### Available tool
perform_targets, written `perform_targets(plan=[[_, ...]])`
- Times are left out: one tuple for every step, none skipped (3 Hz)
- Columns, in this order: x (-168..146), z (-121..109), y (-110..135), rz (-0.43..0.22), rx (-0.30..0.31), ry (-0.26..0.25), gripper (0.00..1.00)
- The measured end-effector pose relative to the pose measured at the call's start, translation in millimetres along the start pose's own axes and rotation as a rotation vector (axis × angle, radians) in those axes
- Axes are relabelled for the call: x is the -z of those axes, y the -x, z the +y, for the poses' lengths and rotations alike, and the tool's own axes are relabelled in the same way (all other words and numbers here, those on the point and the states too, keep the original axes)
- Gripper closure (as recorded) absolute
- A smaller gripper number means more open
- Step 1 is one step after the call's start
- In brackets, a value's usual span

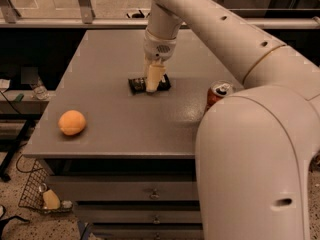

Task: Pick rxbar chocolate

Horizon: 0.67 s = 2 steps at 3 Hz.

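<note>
White rounded arm [225, 34] (dark holes); cream pincer [152, 87] over table [125, 126].

The rxbar chocolate [136, 85] lies mid-counter [125, 124], with the hand [152, 86] down over it. The orange [72, 122] sits near the front left corner, well apart. The soda can [218, 93] stands to the bar's right, beside the arm [250, 149].

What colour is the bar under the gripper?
Black, in the camera view; the gripper sits right over the rxbar chocolate.

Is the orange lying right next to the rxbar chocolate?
No, the orange sits apart near the front left corner of the table, while the rxbar chocolate lies mid-table under the gripper.
</note>
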<state>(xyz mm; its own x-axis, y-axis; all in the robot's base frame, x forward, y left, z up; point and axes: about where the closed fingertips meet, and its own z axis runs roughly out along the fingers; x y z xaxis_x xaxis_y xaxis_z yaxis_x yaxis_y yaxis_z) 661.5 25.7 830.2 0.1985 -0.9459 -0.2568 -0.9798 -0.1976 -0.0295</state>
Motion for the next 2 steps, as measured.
perform_targets(plan=[[17.1,-3.1,5.9,-0.018,0.02,-0.054,1.0],[56.5,-2.5,5.6,-0.041,0.034,-0.149,1.0]])
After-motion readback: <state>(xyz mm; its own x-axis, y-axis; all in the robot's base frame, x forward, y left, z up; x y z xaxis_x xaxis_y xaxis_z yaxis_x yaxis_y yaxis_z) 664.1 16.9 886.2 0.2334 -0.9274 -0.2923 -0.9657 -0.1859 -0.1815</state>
